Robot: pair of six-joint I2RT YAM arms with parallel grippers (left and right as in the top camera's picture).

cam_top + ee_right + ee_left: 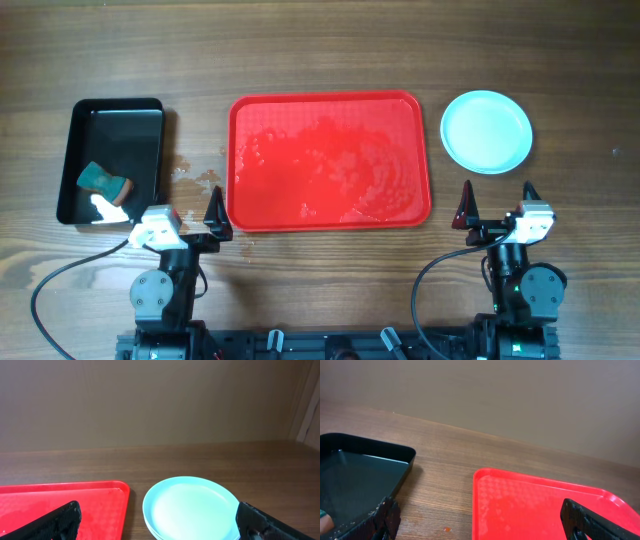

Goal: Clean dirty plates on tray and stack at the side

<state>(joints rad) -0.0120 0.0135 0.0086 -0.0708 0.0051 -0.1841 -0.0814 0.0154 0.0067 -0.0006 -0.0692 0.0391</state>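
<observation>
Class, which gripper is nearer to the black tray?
Left. The left gripper sits at one corner of the black tray; the right gripper is far off, past the red tray, near the plates.

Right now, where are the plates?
In the overhead view, the plates sit stacked on the wooden table, just right of the red tray, beside its far right corner.

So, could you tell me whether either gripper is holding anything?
Nothing is held: the left gripper and right gripper are both open and empty.
</observation>
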